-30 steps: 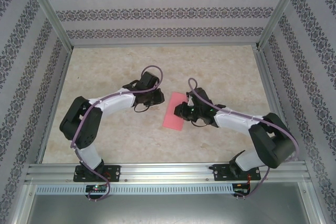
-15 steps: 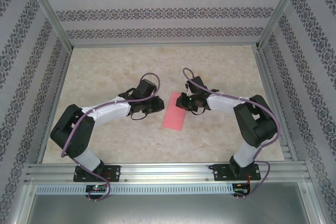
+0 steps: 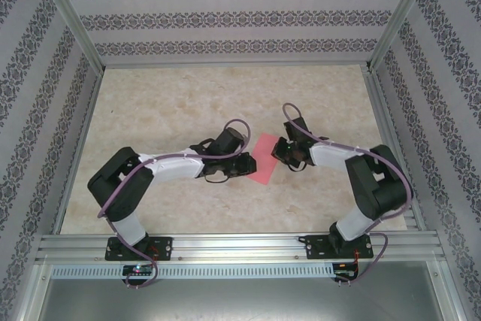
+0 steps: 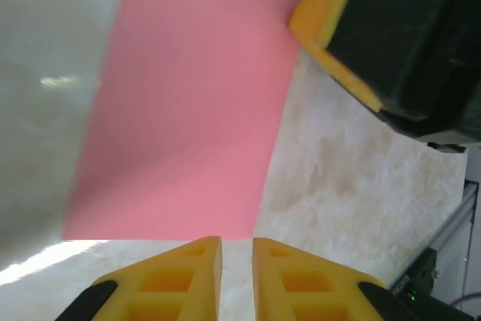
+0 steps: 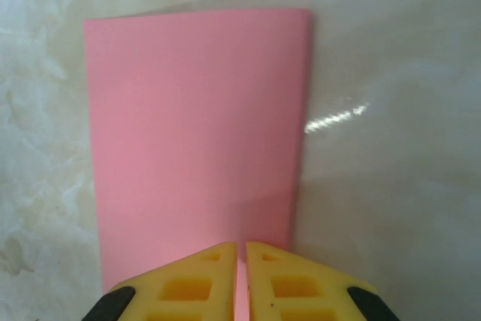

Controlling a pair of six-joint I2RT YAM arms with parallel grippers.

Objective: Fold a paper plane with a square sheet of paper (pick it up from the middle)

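Note:
The square sheet of paper (image 3: 264, 163) is pink and lies flat on the marble table as a folded rectangle between my two grippers. My left gripper (image 3: 248, 165) sits at its left side. In the left wrist view its tips (image 4: 237, 242) stand nearly closed with a narrow slit, over bare table just short of the paper's (image 4: 188, 110) edge, holding nothing. My right gripper (image 3: 280, 149) is at the sheet's right side, and one of its yellow fingers (image 4: 331, 31) shows there. In the right wrist view its tips (image 5: 241, 247) are nearly shut, resting over the near edge of the paper (image 5: 195, 125).
Patterned walls (image 3: 240, 13) enclose the table on three sides. An aluminium rail (image 3: 240, 249) runs along the near edge by both arm bases. Open marble table (image 3: 173, 95) lies behind and to the left of the grippers.
My left gripper has moved right, up to the paper's left edge. My right gripper has drawn back to the right across the sheet, and the sheet has shifted slightly right.

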